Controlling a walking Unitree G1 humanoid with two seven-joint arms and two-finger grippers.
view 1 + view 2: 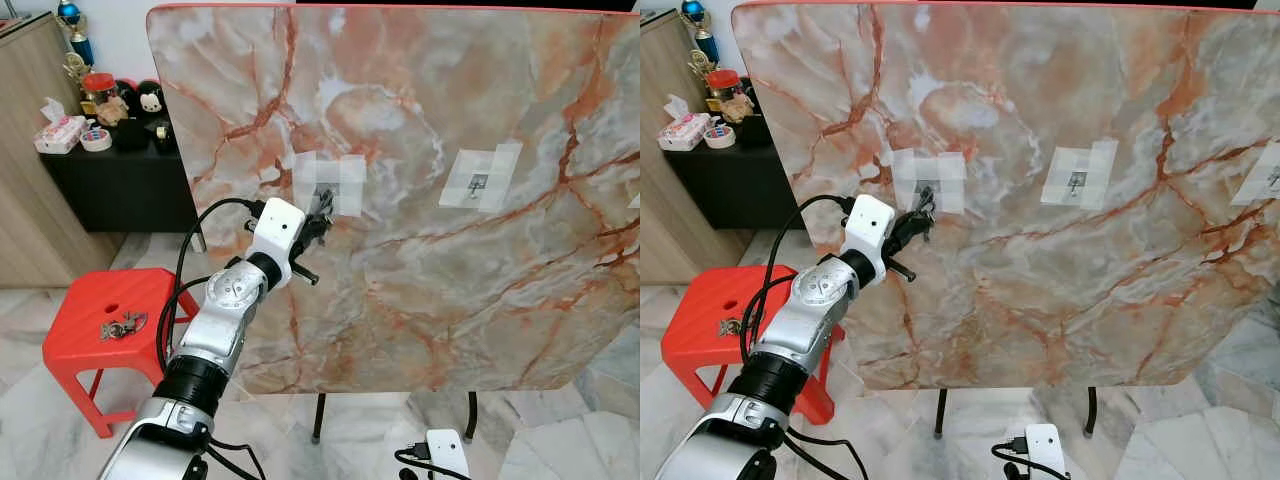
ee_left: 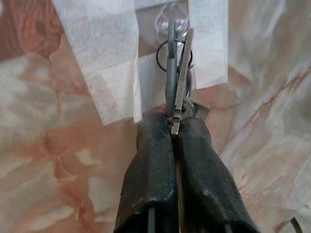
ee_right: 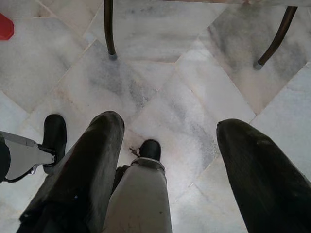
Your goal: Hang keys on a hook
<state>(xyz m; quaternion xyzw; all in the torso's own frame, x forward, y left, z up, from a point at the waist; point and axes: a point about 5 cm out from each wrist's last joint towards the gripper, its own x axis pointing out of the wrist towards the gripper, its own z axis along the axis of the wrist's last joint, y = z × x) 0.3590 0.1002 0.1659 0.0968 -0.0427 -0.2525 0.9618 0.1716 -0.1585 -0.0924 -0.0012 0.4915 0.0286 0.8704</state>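
A bunch of keys (image 2: 178,73) on a dark ring is pinched between the black fingers of my left gripper (image 1: 319,214), which is shut on it. The gripper is raised against the upright marble-patterned board (image 1: 450,300), right at the leftmost hook (image 2: 170,23), a small clear hook held on by white tape (image 1: 328,183). The key ring lies just below and against that hook; I cannot tell whether it is over it. My right gripper (image 3: 170,124) hangs low above the floor, open, with nothing between its fingers.
A second taped hook (image 1: 478,182) and a third (image 1: 1272,178) sit further right on the board. A red plastic stool (image 1: 75,340) at lower left carries another key bunch (image 1: 122,326). A dark cabinet (image 1: 120,185) with clutter stands behind. The board's legs (image 3: 109,29) rest on a marble floor.
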